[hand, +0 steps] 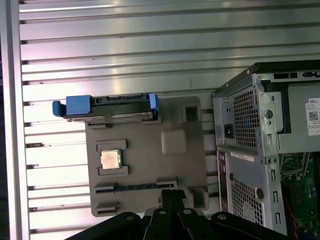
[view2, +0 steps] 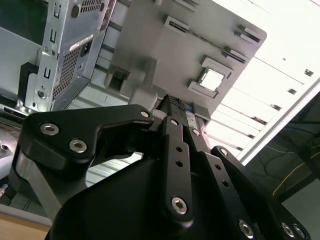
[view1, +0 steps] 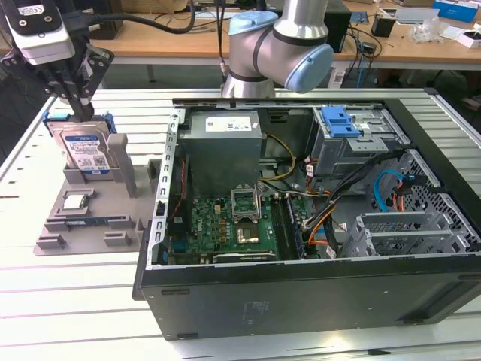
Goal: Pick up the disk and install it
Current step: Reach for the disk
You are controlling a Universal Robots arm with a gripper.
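Disk (view1: 84,150) is stood on edge in the grey fixture (view1: 98,226) on the tabletop (view1: 75,301), presumably so its top is offered for grasping, with the hand (view1: 79,111) held above it, closed and empty.

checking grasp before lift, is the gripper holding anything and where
Nothing is held: the disk stands untouched in its holder, the gripper apart from it.

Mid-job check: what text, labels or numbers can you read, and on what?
None reads clearly.
Label on the disk: print too small to read.
Top sticker on the power supply: too small to read.
Rear sticker on the computer case: too small.
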